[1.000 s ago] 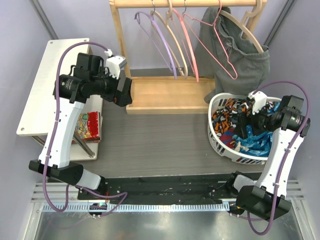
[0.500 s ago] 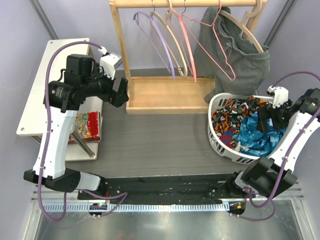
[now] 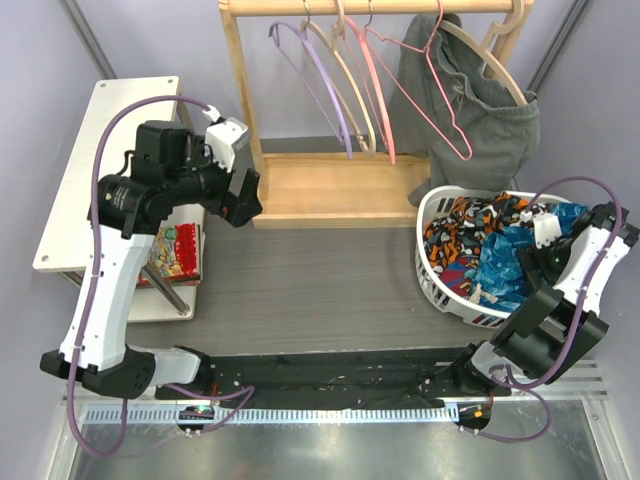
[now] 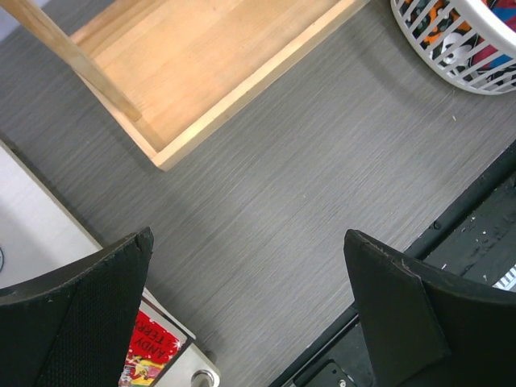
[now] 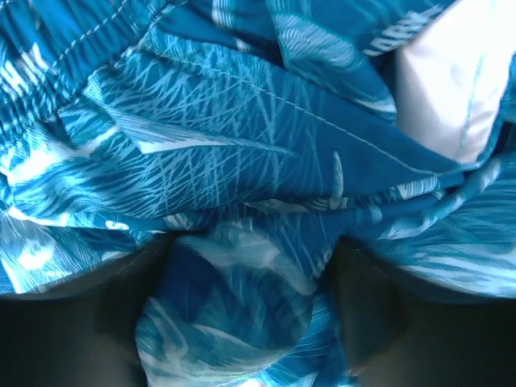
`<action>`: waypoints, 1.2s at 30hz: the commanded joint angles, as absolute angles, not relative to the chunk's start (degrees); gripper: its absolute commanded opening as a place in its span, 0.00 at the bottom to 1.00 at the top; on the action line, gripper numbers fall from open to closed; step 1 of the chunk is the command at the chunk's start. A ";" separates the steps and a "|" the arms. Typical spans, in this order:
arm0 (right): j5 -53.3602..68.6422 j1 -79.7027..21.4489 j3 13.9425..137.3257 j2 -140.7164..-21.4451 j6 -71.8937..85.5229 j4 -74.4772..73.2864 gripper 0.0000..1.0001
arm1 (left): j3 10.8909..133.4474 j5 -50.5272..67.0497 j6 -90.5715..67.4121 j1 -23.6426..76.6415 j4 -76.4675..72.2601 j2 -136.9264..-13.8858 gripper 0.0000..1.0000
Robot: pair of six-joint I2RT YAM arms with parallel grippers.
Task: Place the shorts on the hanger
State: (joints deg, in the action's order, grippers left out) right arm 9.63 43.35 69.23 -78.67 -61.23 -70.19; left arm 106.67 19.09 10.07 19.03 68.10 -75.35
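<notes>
The blue leaf-print shorts (image 3: 505,268) lie in the white basket (image 3: 432,282) at the right. My right gripper (image 3: 538,258) reaches down into them. In the right wrist view the shorts (image 5: 242,121) fill the picture, and a bunch of the fabric bulges between the two dark fingers of the right gripper (image 5: 250,322), which stand apart on either side of it. The thin pink wire hanger (image 3: 415,92) hangs on the rail at the back. My left gripper (image 3: 245,195) hovers open over the grey floor beside the rack base; in its own view the left gripper (image 4: 250,306) has nothing between its fingers.
A wooden rack (image 3: 330,190) holds purple, wooden and salmon hangers, plus a grey garment (image 3: 480,110) on a wide wooden hanger. Orange-navy clothes (image 3: 455,235) share the basket. A white side table (image 3: 100,170) with a red book (image 3: 178,250) stands at the left.
My right arm has swung to the basket's right side and pushed its gripper down into the shorts, with the jaws starting to narrow. The left arm shifted slightly and stayed open.
</notes>
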 commanded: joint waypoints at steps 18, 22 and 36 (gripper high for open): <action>47.45 42.89 99.92 -68.20 -59.33 -86.22 0.01 | 110.57 21.27 8.17 19.34 60.91 -73.39 1.00; 52.20 38.77 103.79 -68.55 -56.09 -86.13 0.01 | 108.11 20.92 7.74 19.42 56.00 -71.20 1.00; 61.25 10.82 107.75 -69.79 -36.76 -78.94 0.01 | 107.05 20.13 4.40 19.34 49.93 -70.93 1.00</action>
